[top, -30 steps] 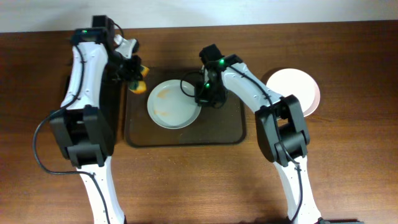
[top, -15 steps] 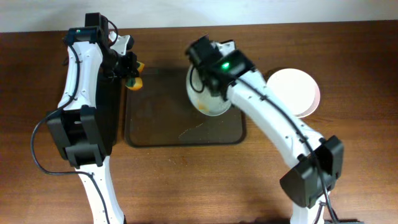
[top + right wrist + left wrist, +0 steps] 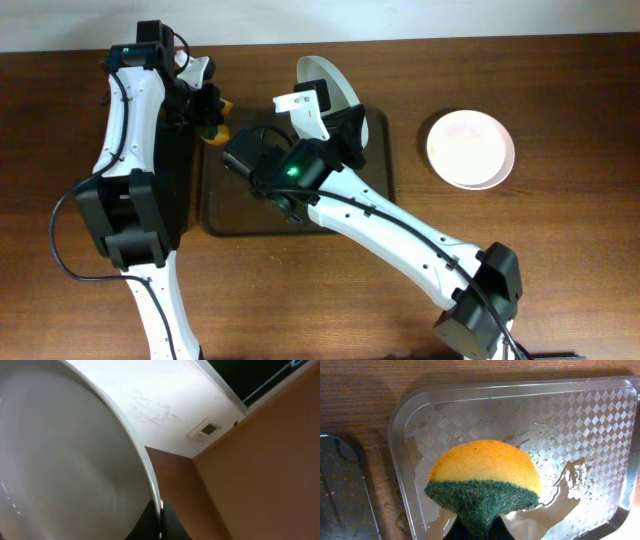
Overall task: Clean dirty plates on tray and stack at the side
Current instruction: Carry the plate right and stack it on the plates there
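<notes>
Grips a sponge (image 3: 485, 472) in the left pincer (image 3: 477, 532), closed tight on the green scouring side, orange side turned outward. Hangs it just above the far left corner of the tray (image 3: 600, 420), over wet patches on the glossy, diamond-patterned base. Pinches a plate (image 3: 65, 475) by its thin rim in the right pincer (image 3: 161, 527), fingers almost together. Holds it lifted clear of the dark brown tray, tipped steeply on edge above the far right part. Shows it white and shiny, with faint streaks inside. Has a second plate (image 3: 470, 148), white, lying flat on the wooden surface (image 3: 560, 260), well apart to the tray's right.
</notes>
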